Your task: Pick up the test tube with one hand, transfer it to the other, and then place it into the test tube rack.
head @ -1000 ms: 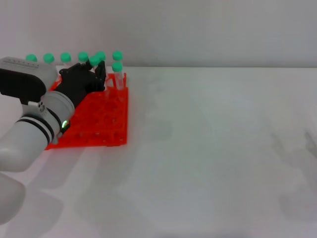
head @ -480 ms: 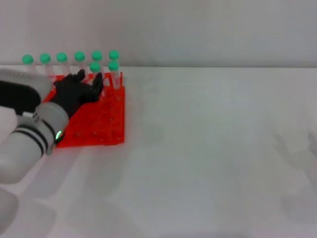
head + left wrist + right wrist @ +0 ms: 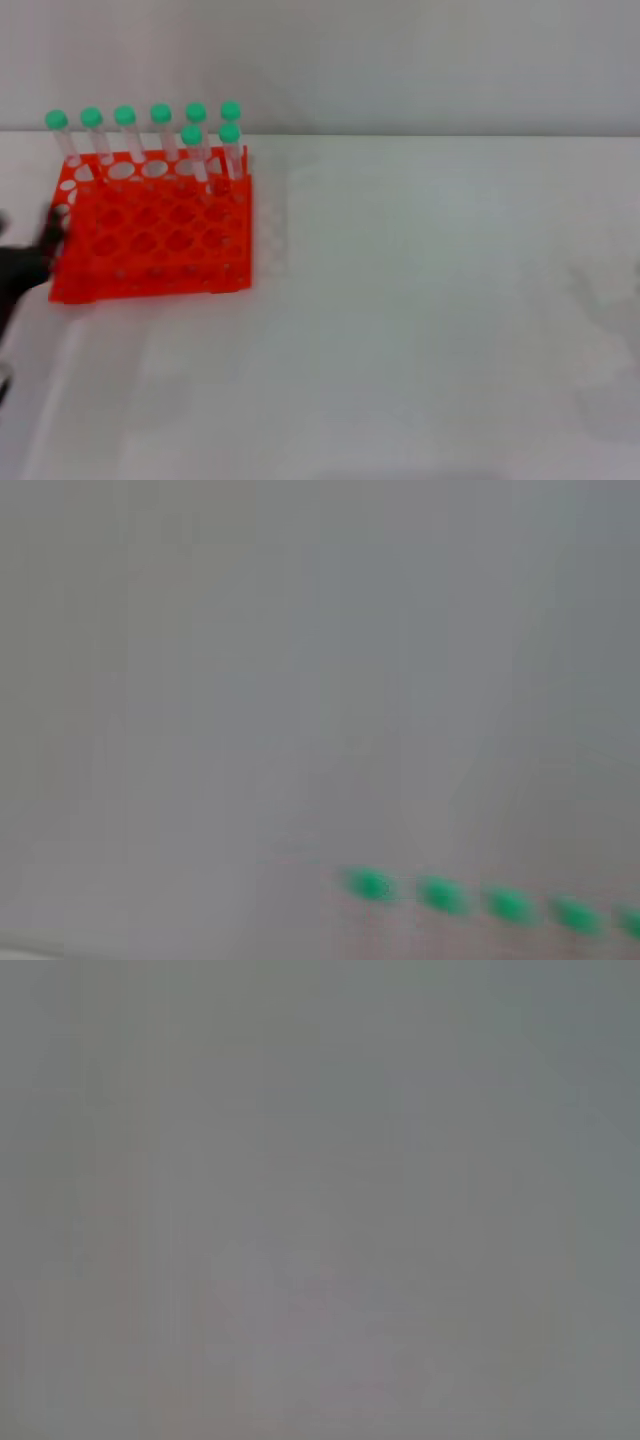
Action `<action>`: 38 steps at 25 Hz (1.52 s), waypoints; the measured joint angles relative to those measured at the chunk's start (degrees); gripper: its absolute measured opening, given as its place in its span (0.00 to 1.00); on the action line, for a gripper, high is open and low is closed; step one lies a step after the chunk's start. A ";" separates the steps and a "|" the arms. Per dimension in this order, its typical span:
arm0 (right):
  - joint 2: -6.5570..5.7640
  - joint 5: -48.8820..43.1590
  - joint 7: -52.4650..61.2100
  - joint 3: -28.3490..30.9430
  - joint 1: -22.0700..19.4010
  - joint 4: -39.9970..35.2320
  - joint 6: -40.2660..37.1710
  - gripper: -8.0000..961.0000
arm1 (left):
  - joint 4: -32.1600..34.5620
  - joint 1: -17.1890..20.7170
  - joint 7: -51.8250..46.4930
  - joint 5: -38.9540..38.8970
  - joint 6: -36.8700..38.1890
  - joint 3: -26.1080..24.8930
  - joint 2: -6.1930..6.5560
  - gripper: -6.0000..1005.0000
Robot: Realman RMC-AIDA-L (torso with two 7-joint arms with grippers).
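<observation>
Left black gripper [image 3: 25, 262] withdrawn from over bright orange-red plastic rack [image 3: 150, 235], now at its left edge, grip unclear. Green-capped clear tubes [image 3: 190, 150] seated; light, slippery, grasp below cap. Right gripper unseen.

A broad white tabletop [image 3: 420, 300] fills most of the head view, matte and plain from its left edge to its right edge and down to the near edge. Soft grey shadows and faint mottled patches lie on it near the right edge and along the near left part. The far edge of the tabletop runs straight across, and directly behind it stands a plain pale grey wall [image 3: 420, 60] with no marks or fittings showing. The light is even and diffuse, giving only weak, blurred shadows. The right wrist view shows only featureless grey haze.
</observation>
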 joint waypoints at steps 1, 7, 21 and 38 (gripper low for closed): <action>0.01 0.00 0.00 0.33 0.05 0.03 -0.33 0.91 | 0.00 2.43 -0.87 -1.82 -3.42 -0.02 -0.21 0.68; 0.03 0.02 -2.10 2.47 0.11 0.20 -3.06 0.91 | 0.48 10.46 -3.45 -5.73 -16.39 0.30 -0.48 0.77; 0.30 -0.13 -2.82 2.32 0.63 1.58 -1.34 0.91 | 0.23 10.44 -7.55 -5.46 -17.91 5.38 -0.20 0.88; 0.18 0.08 -2.89 3.74 -0.81 2.96 5.75 0.91 | 0.29 6.73 -9.06 -5.23 -18.12 10.06 -0.17 0.89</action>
